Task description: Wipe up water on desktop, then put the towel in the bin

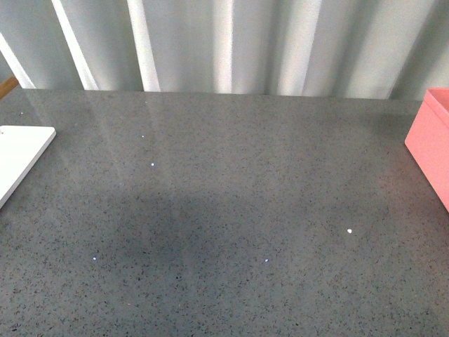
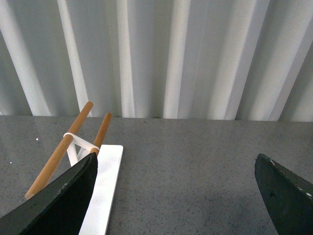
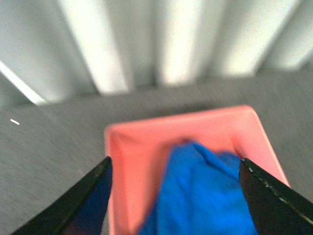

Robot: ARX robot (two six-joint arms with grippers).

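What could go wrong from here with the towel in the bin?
The right wrist view is blurred, so the arm seems to be moving: the towel may drape over the bin rim rather than stay inside. The bin sits at the desktop edge in the front view; a snag might drag it.

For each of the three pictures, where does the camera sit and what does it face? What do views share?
Front view: on the robot's body, looking over the desktop toward the curtain; no arm shows.
Left wrist view: on the left wrist, facing a white board with a wooden rack; open left end effector fingers frame it.
Right wrist view: on the right wrist, above the bin holding the towel; right end effector closing.
Shared: desktop and curtain everywhere; bin in front and right views.
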